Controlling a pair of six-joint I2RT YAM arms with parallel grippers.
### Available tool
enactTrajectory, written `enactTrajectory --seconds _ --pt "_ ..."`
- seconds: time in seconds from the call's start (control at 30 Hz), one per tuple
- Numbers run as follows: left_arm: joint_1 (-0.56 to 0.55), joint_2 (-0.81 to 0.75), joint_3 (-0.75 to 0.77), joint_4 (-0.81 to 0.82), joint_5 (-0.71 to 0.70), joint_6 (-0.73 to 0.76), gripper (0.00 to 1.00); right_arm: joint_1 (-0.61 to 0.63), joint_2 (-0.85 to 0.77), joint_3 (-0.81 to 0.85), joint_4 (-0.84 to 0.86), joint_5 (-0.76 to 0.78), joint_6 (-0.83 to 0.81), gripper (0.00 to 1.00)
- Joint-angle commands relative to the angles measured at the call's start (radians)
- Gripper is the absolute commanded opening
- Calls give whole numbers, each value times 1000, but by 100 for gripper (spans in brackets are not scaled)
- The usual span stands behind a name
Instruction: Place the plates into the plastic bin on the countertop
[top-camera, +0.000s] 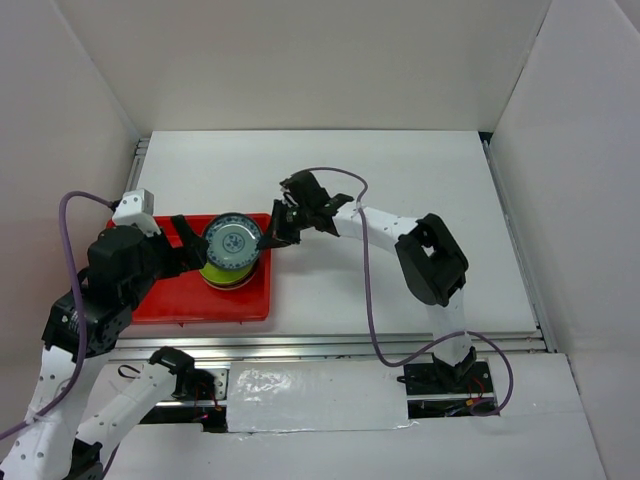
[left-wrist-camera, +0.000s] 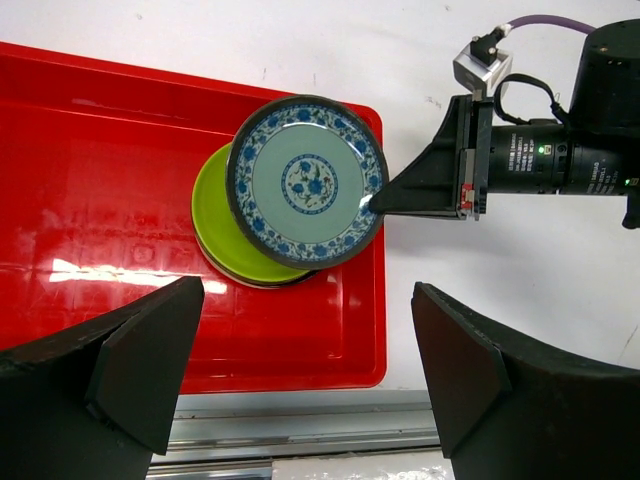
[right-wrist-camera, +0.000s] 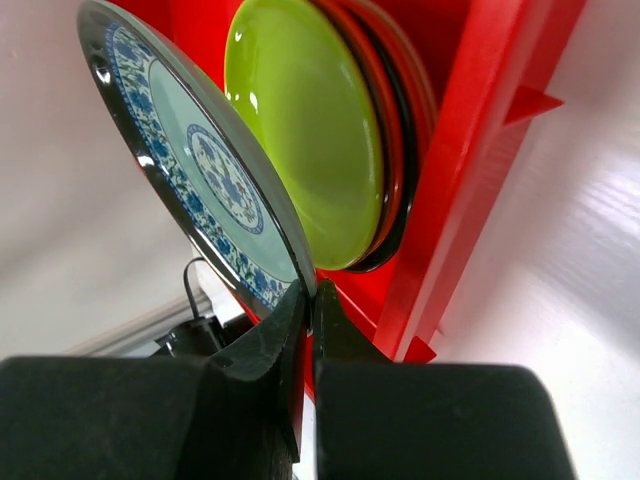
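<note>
While pinched at rim by right gripper, jaws pressed together on it, blue-grey patterned plate hangs tilted over stack in plastic bin, lime green plate topmost. Bin on countertop, left part. Left gripper spread wide, over bin nr stack

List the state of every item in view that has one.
Blue plate, tilted, rim pinched, over the green plate.
Green plate, flat atop the stack in the bin.
Bin, on the countertop, holding the stack.
Right gripper, shut on blue plate.
Left gripper, open, empty.
</note>
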Motion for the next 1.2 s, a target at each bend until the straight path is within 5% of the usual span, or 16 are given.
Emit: enactTrajectory --seconds 0.0,0.07,0.13,0.17,0.2,0.23,0.33,0.53,0.63,0.77,0.9,1.17 --pt "0 -13 33 14 11 -20 99 22 -20 38 42 -4 -27 0" --pt "0 -14 30 9 11 -24 99 31 -11 50 34 -10 -32 4" --pt "0 -13 29 8 10 -24 99 37 -8 58 36 -18 -33 19" --pt "-2 -13 29 3 10 -23 99 39 -5 69 34 -18 -33 35" --pt "0 -13 29 5 11 -24 99 46 -3 77 30 -15 -36 62" --pt "-2 -13 29 3 11 -24 99 49 -2 84 10 -1 -41 76" --pt "0 -11 30 2 14 -23 99 57 -11 115 -4 16 -44 98" --pt "-2 -7 58 -15 8 -12 99 28 -124 118 -45 103 -59 100" --pt "0 18 102 -31 -18 12 99 25 -297 48 -107 285 -133 100" --pt "0 88 191 -54 -119 45 99 87 -567 26 -312 788 -288 100" --pt "4 197 268 -95 -266 72 99 202 -787 3 -550 1112 -340 100" --pt "10 260 271 -138 -328 35 99 338 -1230 -81 -924 1332 -193 100"
